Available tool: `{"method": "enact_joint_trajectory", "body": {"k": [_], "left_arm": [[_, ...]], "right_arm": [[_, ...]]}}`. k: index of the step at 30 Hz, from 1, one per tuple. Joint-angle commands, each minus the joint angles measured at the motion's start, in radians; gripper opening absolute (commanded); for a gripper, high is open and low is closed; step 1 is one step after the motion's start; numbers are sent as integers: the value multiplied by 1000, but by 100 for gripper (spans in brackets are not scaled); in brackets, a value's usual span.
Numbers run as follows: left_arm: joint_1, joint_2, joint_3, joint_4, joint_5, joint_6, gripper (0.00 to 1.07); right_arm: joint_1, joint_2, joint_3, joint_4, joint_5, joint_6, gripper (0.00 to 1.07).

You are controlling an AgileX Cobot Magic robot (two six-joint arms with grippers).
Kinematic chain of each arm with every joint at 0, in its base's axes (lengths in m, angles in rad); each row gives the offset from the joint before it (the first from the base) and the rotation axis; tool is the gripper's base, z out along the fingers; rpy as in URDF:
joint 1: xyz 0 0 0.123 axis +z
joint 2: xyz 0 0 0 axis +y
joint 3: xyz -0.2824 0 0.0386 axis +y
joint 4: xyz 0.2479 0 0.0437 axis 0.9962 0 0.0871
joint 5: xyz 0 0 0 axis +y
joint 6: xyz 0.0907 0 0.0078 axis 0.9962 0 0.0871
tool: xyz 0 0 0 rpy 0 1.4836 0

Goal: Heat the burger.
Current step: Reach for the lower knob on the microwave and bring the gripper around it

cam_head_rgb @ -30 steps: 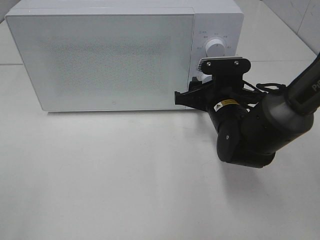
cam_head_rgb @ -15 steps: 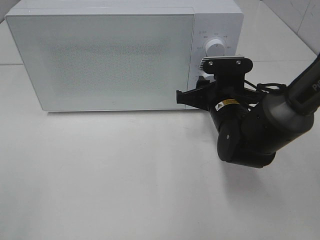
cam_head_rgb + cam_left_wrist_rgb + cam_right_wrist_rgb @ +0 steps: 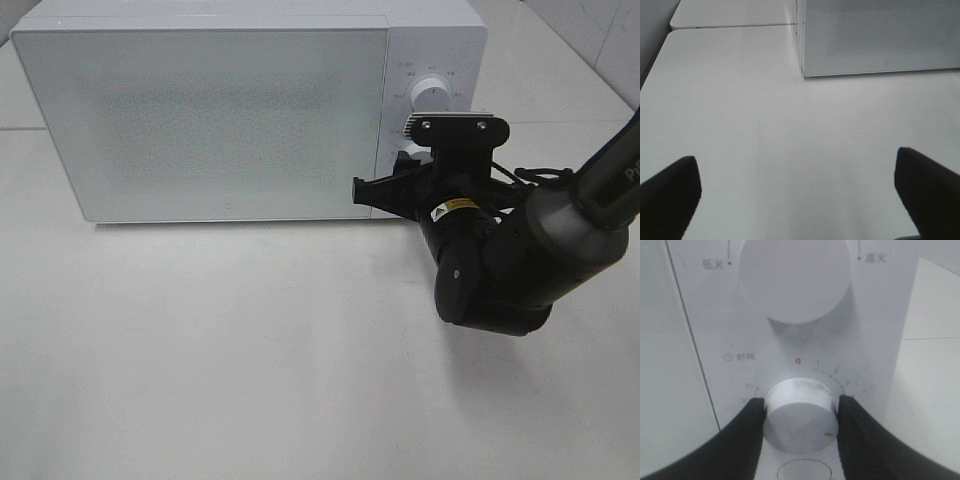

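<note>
Pinching the timer knob (image 3: 797, 426): right end effector (image 3: 801, 407), on the microwave (image 3: 440, 55) front just below the power knob (image 3: 795, 280). Left end effector (image 3: 800, 187) spread over the bench (image 3: 250, 350). Door (image 3: 200, 120) shut, frosted; burger can't be seen.

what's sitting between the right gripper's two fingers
The timer knob, with a finger against each side. The right wrist view shows it plainly.
</note>
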Motion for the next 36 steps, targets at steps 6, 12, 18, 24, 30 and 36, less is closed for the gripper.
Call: {"method": "enact_joint_trajectory", "body": {"k": [6,12,18,24,30,36], "left_arm": [[2,-22,4,4,-5,-8,104],[2,-22,4,4,-5,-8,104],[2,-22,4,4,-5,-8,104],[2,-22,4,4,-5,-8,104],[2,-22,4,4,-5,-8,104],[2,-22,4,4,-5,-8,104]], "right_arm": [[0,-8,-4,-66,-51,245,1],[0,-8,-4,-90,-49,341,1],[0,-8,-4,-157,-49,474,2],[0,-8,-4,-194,-57,652,2],[0,-8,-4,-197,-56,802,2],[0,-8,-4,-196,-57,968,2]]}}
